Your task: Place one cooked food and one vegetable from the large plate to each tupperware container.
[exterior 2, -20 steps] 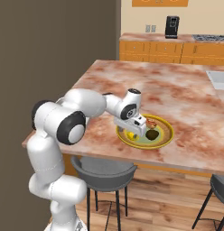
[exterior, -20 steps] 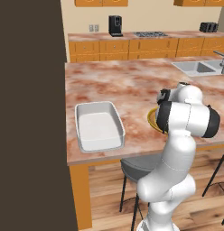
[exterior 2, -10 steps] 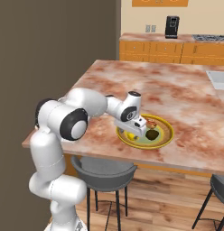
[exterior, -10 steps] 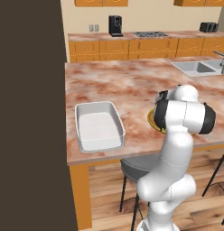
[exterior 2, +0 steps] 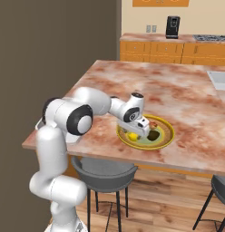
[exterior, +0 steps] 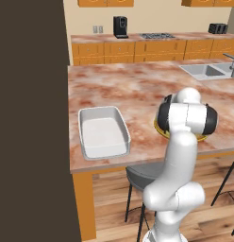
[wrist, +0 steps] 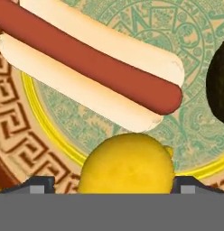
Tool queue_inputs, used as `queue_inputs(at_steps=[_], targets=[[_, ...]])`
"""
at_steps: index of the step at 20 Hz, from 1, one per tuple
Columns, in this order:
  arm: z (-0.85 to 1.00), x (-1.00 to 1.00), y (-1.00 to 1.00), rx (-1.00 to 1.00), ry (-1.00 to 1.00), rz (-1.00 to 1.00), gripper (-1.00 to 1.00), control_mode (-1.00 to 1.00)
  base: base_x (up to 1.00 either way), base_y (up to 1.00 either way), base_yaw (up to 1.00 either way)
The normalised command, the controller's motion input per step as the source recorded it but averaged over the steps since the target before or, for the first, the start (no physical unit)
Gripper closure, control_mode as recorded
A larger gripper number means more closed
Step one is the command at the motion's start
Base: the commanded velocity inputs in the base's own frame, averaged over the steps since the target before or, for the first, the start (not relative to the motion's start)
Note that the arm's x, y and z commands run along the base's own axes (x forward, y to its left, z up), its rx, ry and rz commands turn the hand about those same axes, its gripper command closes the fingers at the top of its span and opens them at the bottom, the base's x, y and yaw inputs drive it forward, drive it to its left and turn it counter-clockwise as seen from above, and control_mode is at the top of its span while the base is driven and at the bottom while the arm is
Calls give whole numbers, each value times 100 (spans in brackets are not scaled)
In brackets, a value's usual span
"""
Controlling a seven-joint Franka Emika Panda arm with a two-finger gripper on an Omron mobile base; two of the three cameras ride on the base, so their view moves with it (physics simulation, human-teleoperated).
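Right now your gripper (exterior 2: pixel 142 132) hangs low over the near side of the large plate (exterior 2: pixel 166 137), jaws spread wide with nothing held, and in the hand view the finger tips (wrist: pixel 38 184) sit on either side of a yellow vegetable (wrist: pixel 127 166). If you close before you are fully down, you may pinch only its rounded top and squirt it out over the rim. Just beyond it lies a hot dog (wrist: pixel 89 61); coming down tilted could nudge the bun. A dark item (wrist: pixel 218 81) sits to one side, too cropped to identify. Farther off, well apart on the counter (exterior: pixel 119 90), the tupperware container (exterior: pixel 103 131) waits empty, so a loose grip could drop the load in transit.
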Motion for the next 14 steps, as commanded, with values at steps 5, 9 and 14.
queue_inputs(at_steps=[5,9,14], targets=[[-22,21,-15,0,-1,0,-100,-100,0,0,0],[-3,0,0,0,0,0,-100,-100,0,0,0],[-2,-27,7,0,1,0,-100,-100,0,0,0]])
